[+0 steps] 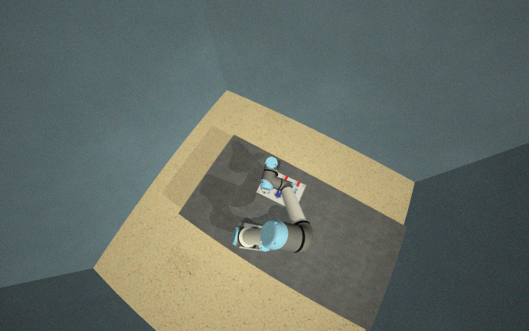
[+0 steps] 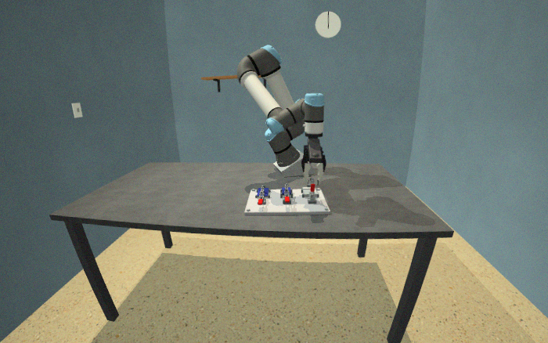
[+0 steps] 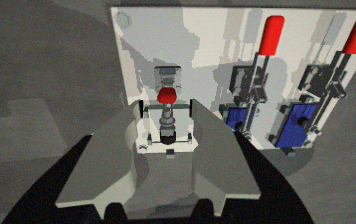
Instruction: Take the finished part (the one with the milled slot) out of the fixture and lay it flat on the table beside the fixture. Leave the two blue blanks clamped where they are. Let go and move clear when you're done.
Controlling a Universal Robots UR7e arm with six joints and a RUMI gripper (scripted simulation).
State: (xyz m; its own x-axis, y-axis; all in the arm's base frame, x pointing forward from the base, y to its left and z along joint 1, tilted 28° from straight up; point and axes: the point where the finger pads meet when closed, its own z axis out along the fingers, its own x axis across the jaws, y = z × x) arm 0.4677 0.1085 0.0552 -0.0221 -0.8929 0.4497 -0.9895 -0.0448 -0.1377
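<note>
The white fixture plate (image 2: 275, 207) (image 3: 207, 30) carries three clamp stations. The pale finished part (image 2: 305, 193) (image 3: 182, 122) sits in the end station, partly hidden by its clamp; its slot is not clear. That clamp's red handle (image 2: 312, 188) (image 3: 166, 95) stands up. My gripper (image 2: 313, 180) (image 3: 166, 101) is partly open above this station, its jaws on either side of the clamp in the wrist view, with nothing held. One blue blank (image 2: 283, 190) (image 3: 235, 118) sits in the middle station and another blue blank (image 2: 258, 193) (image 3: 298, 125) in the far station, both under clamps.
The middle clamp's red handle (image 2: 287, 200) (image 3: 272, 35) and the far clamp's red handle (image 2: 260, 201) (image 3: 352, 39) lie low over the plate. The fixture stands on the dark table (image 1: 343, 249) (image 2: 161, 202). The arm's shadow falls beside it.
</note>
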